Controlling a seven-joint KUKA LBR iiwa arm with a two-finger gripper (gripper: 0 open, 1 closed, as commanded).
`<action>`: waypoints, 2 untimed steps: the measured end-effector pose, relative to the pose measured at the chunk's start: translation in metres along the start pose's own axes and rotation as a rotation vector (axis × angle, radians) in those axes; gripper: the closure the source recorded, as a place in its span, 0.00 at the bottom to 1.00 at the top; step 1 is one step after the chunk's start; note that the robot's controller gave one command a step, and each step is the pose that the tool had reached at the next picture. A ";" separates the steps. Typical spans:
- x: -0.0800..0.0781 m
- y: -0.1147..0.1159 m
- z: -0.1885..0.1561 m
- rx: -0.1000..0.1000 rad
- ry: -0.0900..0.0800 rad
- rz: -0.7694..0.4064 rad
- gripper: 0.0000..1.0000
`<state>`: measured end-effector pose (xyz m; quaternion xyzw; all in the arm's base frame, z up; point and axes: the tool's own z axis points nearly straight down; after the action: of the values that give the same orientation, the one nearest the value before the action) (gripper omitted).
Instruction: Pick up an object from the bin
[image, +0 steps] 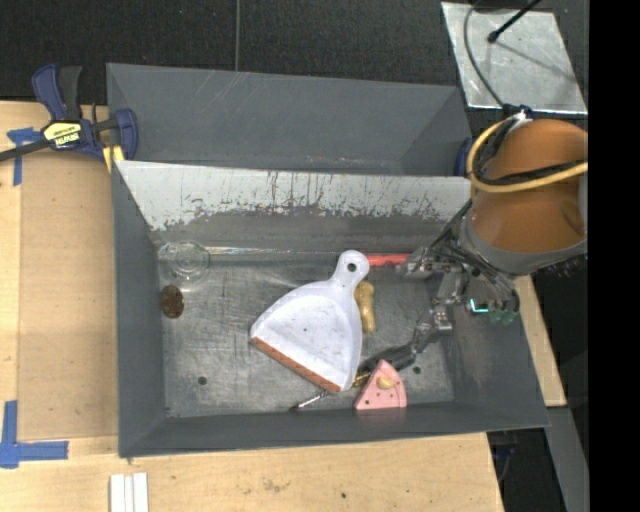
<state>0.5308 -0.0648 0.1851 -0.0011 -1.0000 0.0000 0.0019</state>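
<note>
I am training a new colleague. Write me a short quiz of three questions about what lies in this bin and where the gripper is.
1. True or false: the pink wedge with holes lies against the left wall of the bin.
2. Over which part of the bin is the gripper? A) left side B) middle C) right side
3. Fill in: the small yellowish piece lies beside the ____ of the white dustpan.

Key: 1 false, it lies near the lower wall, right of the middle. 2 C. 3 handle.
</note>
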 end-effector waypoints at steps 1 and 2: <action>-0.002 0.000 -0.003 0.001 -0.007 -0.002 0.00; 0.018 -0.027 0.031 0.001 -0.015 -0.060 0.00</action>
<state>0.5121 -0.0913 0.1543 0.0290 -0.9996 0.0002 -0.0058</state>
